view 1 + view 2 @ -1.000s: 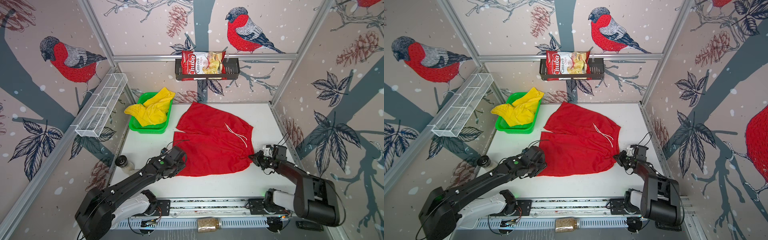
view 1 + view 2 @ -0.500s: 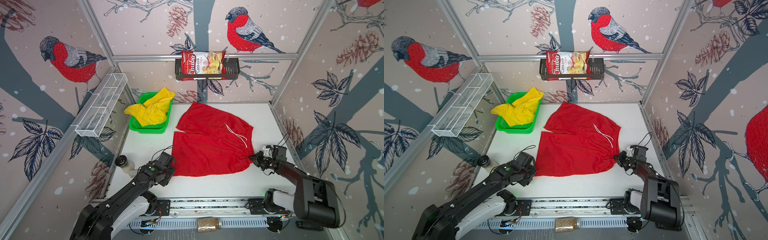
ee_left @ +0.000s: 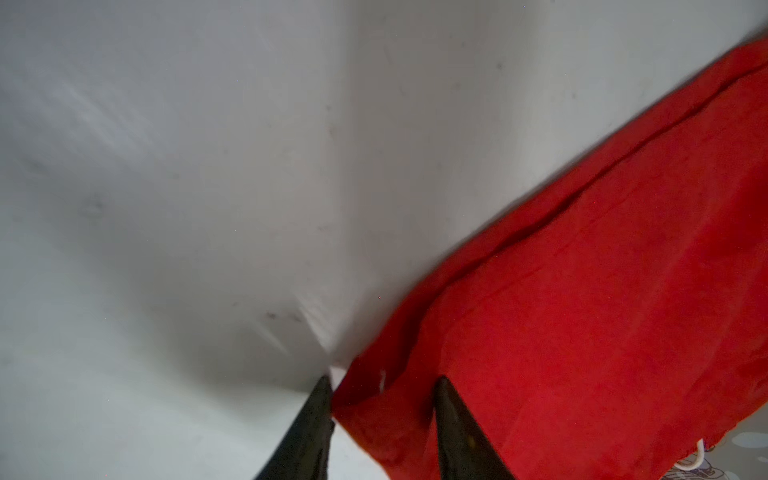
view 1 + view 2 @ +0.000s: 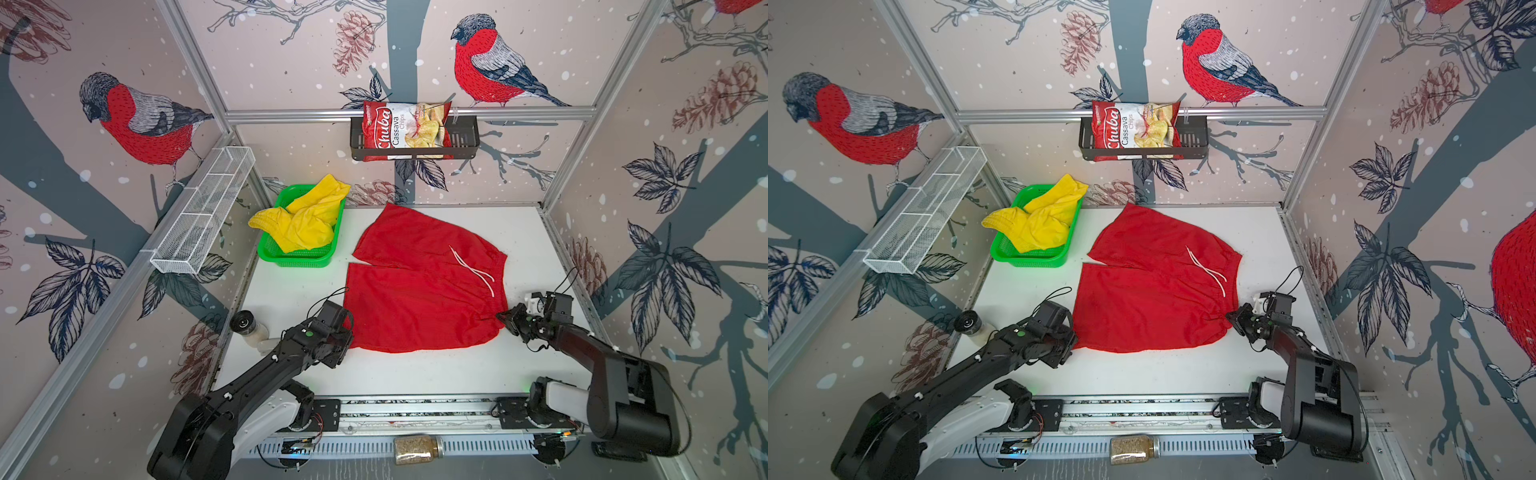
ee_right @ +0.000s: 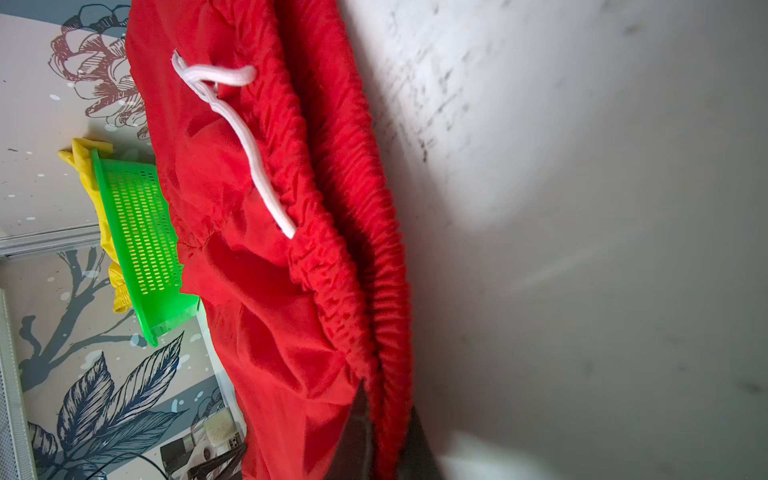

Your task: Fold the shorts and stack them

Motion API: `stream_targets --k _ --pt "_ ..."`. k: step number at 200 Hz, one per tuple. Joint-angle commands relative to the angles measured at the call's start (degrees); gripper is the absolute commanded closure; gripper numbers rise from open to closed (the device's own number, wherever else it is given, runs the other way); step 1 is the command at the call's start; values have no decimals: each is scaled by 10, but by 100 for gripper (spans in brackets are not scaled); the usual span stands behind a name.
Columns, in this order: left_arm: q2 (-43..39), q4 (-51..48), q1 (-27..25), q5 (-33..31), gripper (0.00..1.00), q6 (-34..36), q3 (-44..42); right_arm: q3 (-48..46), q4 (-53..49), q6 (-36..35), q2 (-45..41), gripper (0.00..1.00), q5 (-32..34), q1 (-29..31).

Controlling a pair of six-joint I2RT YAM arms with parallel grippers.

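Observation:
The red shorts [image 4: 419,286] [image 4: 1150,291] lie spread flat on the white table, waistband to the right with a pale drawstring on top. My left gripper [image 4: 345,332] [image 4: 1073,332] [image 3: 384,380] is low at their near left hem corner. It is open, and the red corner lies between its fingers. My right gripper [image 4: 503,320] [image 4: 1231,318] [image 5: 388,395] is shut on the near end of the gathered waistband. The yellow shorts [image 4: 303,220] [image 4: 1034,224] [image 5: 106,232] sit crumpled in the green basket [image 4: 299,259] [image 4: 1034,259] [image 5: 141,232] at the back left.
A white wire rack [image 4: 203,212] hangs on the left wall. A black shelf holding a chips bag [image 4: 405,131] is mounted on the back wall. A small bottle [image 4: 249,328] lies at the table's left edge beside my left arm. A jar [image 4: 417,449] rests by the front rail.
My left gripper drew back to the left off the red shorts, then came in again at their near left corner with its jaws narrower. The right arm has stayed still.

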Motion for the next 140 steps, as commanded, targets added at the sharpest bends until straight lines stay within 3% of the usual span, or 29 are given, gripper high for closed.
stream_targets --k 1,28,70,111,140 --pt "7 18 6 5 69 -8 2 -2 -5 1 -6 90 8 2" --pt "15 -6 8 -8 89 10 24 -1 -24 -7 -16 90 19 2" --pt "-17 -81 8 -9 100 33 44 5 -110 -18 -52 91 56 13" --pt "-131 -152 8 -51 100 44 45 -13 -175 85 -182 92 105 88" --pt "-132 -176 7 -98 100 119 91 39 -249 67 -226 94 149 82"
